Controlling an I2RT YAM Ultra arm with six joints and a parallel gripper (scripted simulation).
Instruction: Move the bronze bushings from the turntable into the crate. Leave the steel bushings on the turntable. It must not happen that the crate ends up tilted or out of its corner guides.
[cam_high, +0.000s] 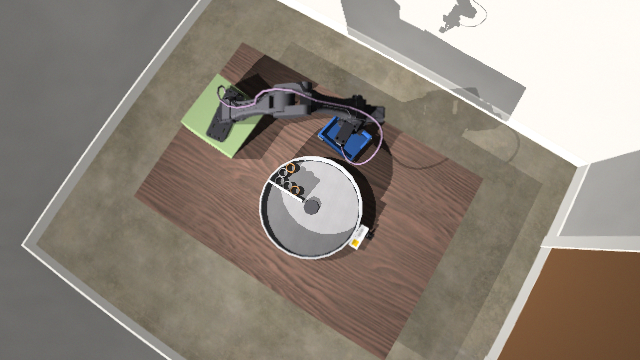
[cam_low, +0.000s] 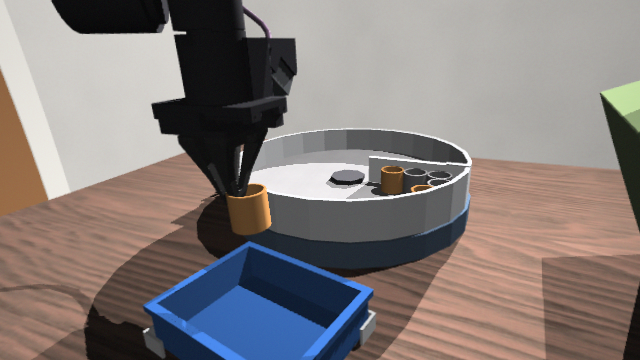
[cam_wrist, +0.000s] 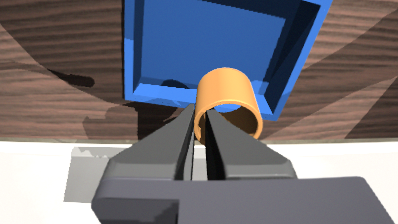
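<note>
My gripper (cam_low: 234, 191) is shut on the wall of a bronze bushing (cam_low: 248, 209) and holds it upright in the air, above an edge of the blue crate (cam_low: 260, 305). In the wrist view the bronze bushing (cam_wrist: 227, 100) hangs over the crate's rim (cam_wrist: 220, 50), with the crate's floor beyond it. The grey turntable (cam_low: 360, 185) stands behind. Its walled sector holds two bronze bushings (cam_low: 392, 179) (cam_low: 421, 188) and several steel bushings (cam_low: 415, 176). In the top view the gripper (cam_high: 345, 134) is over the crate (cam_high: 349, 140), and the bushings (cam_high: 290, 176) sit at the turntable's far left.
A green block (cam_high: 220, 116) carries the arm's base at the table's back left, and shows at the right edge in the exterior view (cam_low: 625, 145). A small white and yellow box (cam_high: 359, 236) sits beside the turntable's rim. A dark hub (cam_high: 312, 206) marks the turntable's centre.
</note>
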